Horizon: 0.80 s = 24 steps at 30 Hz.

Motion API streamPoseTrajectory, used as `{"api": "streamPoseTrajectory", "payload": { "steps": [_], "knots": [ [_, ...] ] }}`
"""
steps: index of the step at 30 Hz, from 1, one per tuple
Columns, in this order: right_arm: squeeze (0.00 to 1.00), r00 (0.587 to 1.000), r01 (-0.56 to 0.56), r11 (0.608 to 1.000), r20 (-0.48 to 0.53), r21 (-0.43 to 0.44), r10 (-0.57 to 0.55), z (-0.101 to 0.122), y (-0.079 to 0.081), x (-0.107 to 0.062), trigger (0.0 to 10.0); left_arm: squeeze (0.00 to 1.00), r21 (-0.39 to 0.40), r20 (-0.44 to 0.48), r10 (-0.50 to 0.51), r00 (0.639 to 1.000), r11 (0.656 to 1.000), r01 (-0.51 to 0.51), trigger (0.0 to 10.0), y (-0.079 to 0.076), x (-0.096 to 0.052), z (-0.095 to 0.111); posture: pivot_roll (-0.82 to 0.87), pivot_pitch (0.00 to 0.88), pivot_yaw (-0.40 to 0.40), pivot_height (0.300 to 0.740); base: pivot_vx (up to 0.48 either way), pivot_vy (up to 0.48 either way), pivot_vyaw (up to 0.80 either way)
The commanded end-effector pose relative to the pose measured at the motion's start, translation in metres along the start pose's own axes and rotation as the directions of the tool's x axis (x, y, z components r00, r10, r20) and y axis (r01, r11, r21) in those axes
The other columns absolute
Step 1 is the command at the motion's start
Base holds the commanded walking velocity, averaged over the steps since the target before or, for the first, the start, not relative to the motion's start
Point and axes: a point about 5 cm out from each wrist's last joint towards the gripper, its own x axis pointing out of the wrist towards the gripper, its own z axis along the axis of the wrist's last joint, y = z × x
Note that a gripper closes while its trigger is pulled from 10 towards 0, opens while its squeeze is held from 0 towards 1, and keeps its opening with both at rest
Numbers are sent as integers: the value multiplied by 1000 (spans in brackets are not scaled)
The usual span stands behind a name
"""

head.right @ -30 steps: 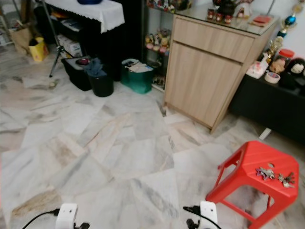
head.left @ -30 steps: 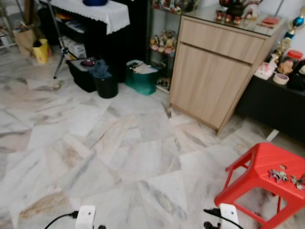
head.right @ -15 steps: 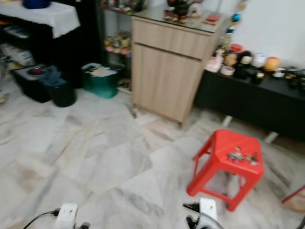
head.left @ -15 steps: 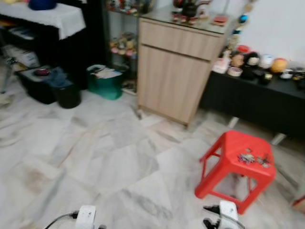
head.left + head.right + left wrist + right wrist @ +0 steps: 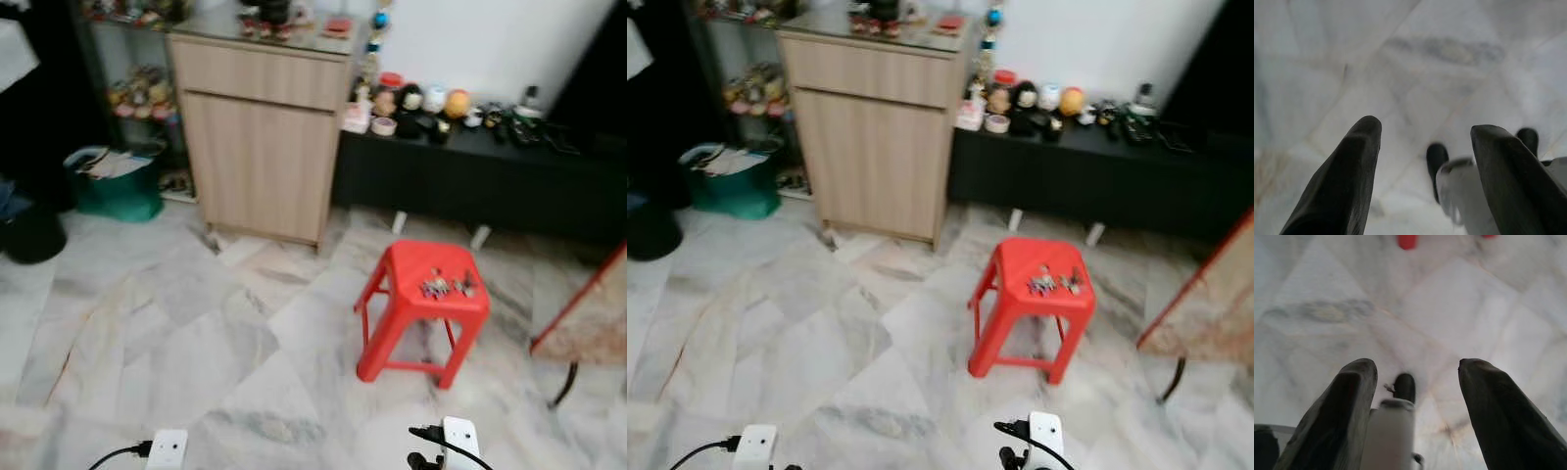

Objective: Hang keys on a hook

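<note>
Your keys (image 5: pixel 446 287) lie in a small loose heap on top of the red stool (image 5: pixel 423 311), near its middle, touching the seat and nothing else. From the head camera the stool sits at about 1 o'clock, a little way ahead on the marble floor (image 5: pixel 196 343), all of its visible legs on the tiles.

Your left gripper (image 5: pixel 1425 161) hangs low over the floor, released, its two black fingers (image 5: pixel 1349 181) spread wide with bare marble between them and nothing held. Your right gripper (image 5: pixel 1418 396) hangs the same way, fingers (image 5: pixel 1498 416) apart and holding nothing; beyond it you can see a red leg (image 5: pixel 1406 241) of the stool at the edge of its wrist view. Both wrists appear as white blocks at the near edge of the head view, at about 7 and 5 o'clock, well apart from the stool.

Beyond the stool, at 11 o'clock, stands a wooden cabinet (image 5: pixel 263 147) with small items on its top. To the right of it, at 1 o'clock, a low black bench (image 5: pixel 470 181) carries a row of small ornaments. A green bin (image 5: pixel 110 186) sits on the floor at 10 o'clock. At 3 o'clock a red-edged board (image 5: pixel 588 313) leans in, only partly in view.
</note>
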Motion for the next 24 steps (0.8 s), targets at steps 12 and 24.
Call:
{"api": "streamPoseTrajectory", "payload": {
  "steps": [12, 24],
  "knots": [
    [0, 999, 5, 1000, 43, 27, -7, 11, 0, 1, 10000, 0, 28, -11, -17, 1000, 999, 17, 10000, -6, 1, 0, 129, 0, -49, 740, 0, -24, -246],
    [0, 998, 18, 999, 54, 51, -21, 15, 1, 2, 10000, 0, 5, -11, -5, 1000, 1000, 5, 10000, -6, 1, 0, 131, 0, -55, 740, 0, -301, 0]
  ]
}}
